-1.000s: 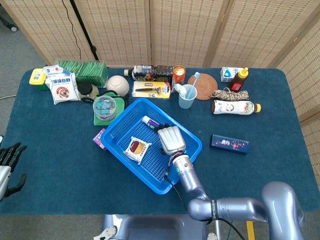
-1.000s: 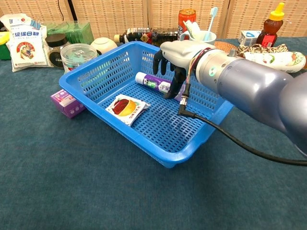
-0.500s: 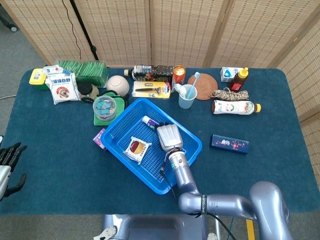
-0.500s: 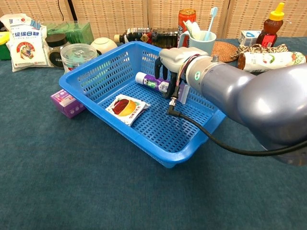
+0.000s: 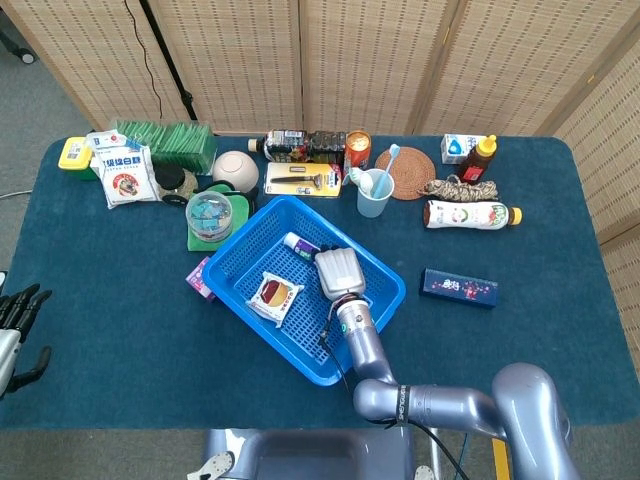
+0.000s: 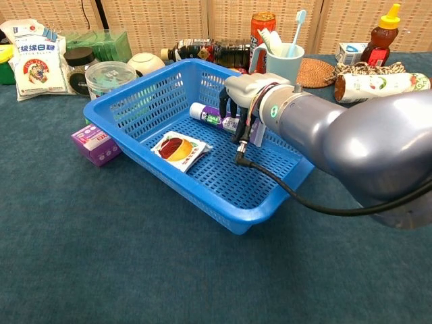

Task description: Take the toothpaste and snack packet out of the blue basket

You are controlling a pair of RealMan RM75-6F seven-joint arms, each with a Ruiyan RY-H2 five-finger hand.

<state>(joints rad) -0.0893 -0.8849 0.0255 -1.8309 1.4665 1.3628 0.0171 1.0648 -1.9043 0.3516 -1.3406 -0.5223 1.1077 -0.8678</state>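
Fingers (image 6: 233,110) of the right hand (image 6: 246,94) curl down over the near end of the toothpaste (image 6: 209,115); whether they actually grip the tube I cannot tell. Left hand (image 5: 18,318) sits at the counter's edge, dark fingers apart, holding nothing.

One blue basket (image 6: 152,98): rectangular, hard plastic, perforated walls and floor, sitting skewed on the counter (image 6: 101,270), which is covered in dark blue cloth. Inside it, two things. One toothpaste tube, white and purple, lying flat along the far wall. One snack packet (image 6: 178,148), flat, square, glossy white with a red and yellow picture, lying on the basket floor nearer the left wall, apart from the tube.

Around the basket: one purple box (image 6: 96,144) touching its left corner; one clear round tub (image 6: 110,77) behind that; one pale blue cup (image 6: 283,59) holding one toothbrush; one red can (image 6: 262,23); one round woven coaster (image 6: 316,71); one dark flat box (image 5: 459,287) to the right, close by.
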